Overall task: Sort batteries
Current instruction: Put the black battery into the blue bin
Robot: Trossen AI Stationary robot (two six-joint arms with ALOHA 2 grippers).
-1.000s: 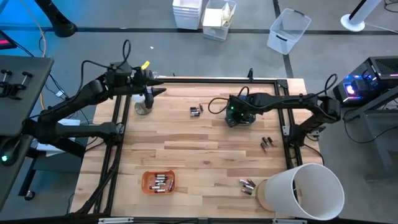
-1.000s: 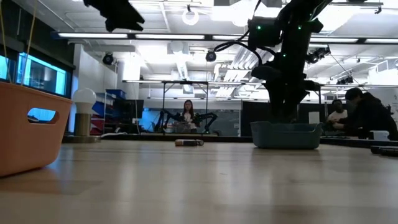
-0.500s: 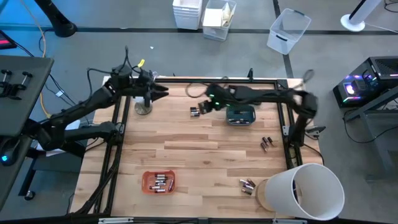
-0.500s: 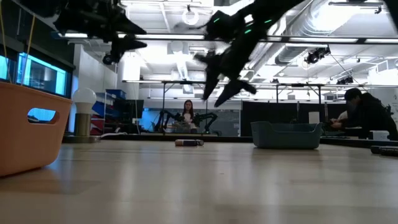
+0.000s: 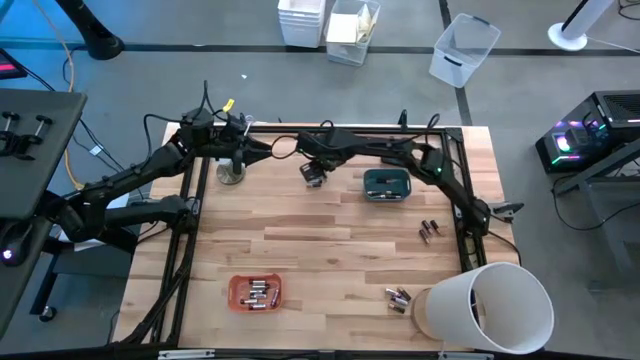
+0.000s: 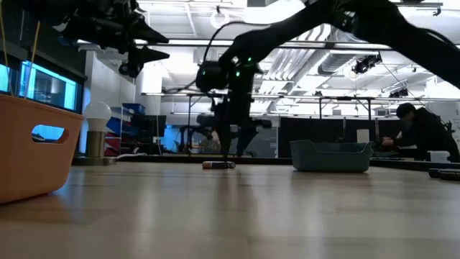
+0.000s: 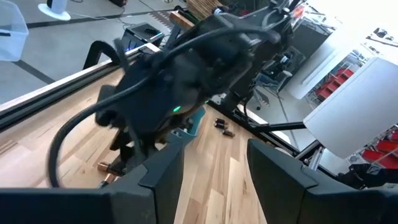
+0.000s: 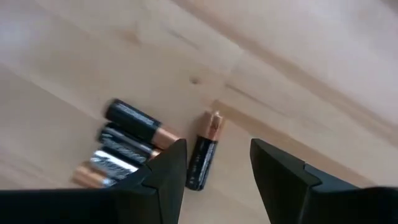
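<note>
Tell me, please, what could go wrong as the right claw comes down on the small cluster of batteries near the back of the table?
The right claw hangs open over one battery lying close to three others; a finger could nudge the neighbours or pinch two together. The cells are round and may roll on the bare table. The left claw hovers nearby, beside the right arm's reach, so the arms might crowd each other.

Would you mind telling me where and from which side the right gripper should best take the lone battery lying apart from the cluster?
Probably at mid-body, from straight above. The lone battery lies flat on the table, apart from the cluster of batteries, and already sits between the open fingers of the right gripper, which should close across its round sides.
</note>
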